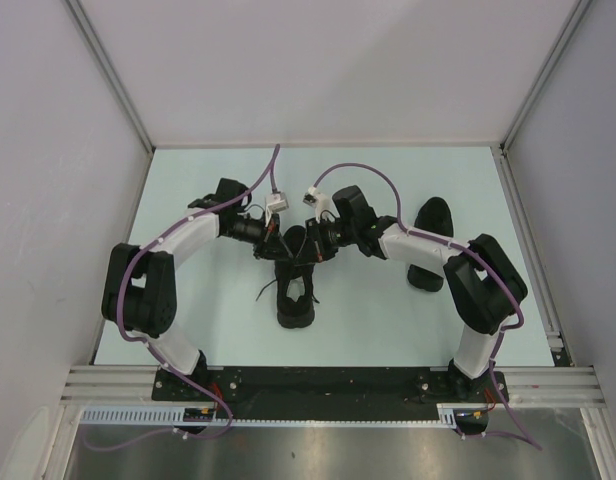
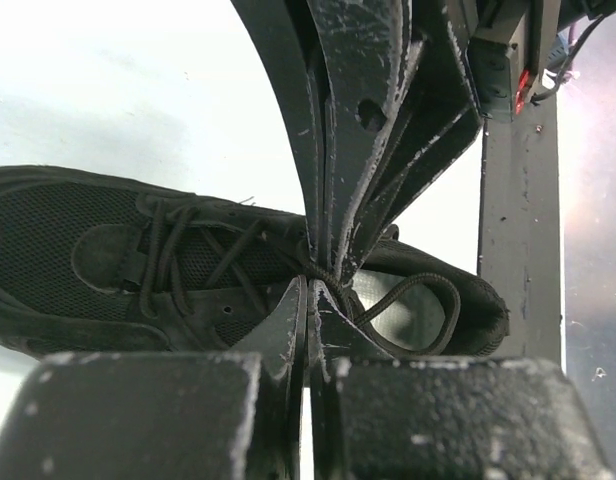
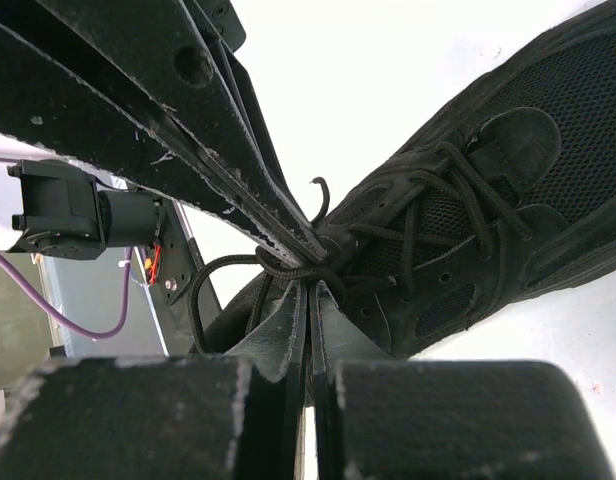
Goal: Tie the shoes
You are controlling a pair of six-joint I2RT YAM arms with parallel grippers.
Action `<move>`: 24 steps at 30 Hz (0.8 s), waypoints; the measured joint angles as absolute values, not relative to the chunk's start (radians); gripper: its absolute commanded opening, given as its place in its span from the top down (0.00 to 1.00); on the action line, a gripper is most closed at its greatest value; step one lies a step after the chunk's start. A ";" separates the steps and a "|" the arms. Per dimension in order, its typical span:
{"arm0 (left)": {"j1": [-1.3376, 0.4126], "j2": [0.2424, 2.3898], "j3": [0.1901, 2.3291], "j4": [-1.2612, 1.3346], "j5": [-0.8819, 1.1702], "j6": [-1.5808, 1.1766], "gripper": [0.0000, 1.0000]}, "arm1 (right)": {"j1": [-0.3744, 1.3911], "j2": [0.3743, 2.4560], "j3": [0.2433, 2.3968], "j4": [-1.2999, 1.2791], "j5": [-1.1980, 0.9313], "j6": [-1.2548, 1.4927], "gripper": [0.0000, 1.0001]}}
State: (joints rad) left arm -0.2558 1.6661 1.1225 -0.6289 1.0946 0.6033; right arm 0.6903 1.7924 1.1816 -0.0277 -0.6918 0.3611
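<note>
Both jaws clamped on laces over sneaker; lace crossing hidden inside pinch.

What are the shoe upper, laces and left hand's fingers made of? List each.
Shoe upper: woven mesh, matte black, open weave visible; the smoother panels look synthetic.
Laces: round braided cord, likely textile.
Left hand fingers: hard matte black, probably plastic, scuffed white.

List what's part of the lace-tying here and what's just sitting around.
In the job:
- sneaker
- laces
- left fingers and right fingers, both shut on the laces

Lying about:
- second black shoe, off to the right, untouched
</note>
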 measured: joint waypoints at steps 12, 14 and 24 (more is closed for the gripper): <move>-0.242 1.647 1.122 -0.616 1.099 0.622 1.00 | 0.679 1.792 1.180 -0.027 -0.713 0.361 0.99; -0.242 1.647 1.122 -0.622 1.101 0.633 1.00 | 0.676 1.792 1.180 -0.028 -0.716 0.360 1.00; -0.242 1.640 1.130 -0.657 1.111 0.657 0.81 | 0.672 1.792 1.179 -0.028 -0.723 0.360 1.00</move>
State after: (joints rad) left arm -0.2417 1.6398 1.1301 -0.6571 1.1114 0.6575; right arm 0.6720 1.7924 1.1790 -0.0277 -0.7227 0.3599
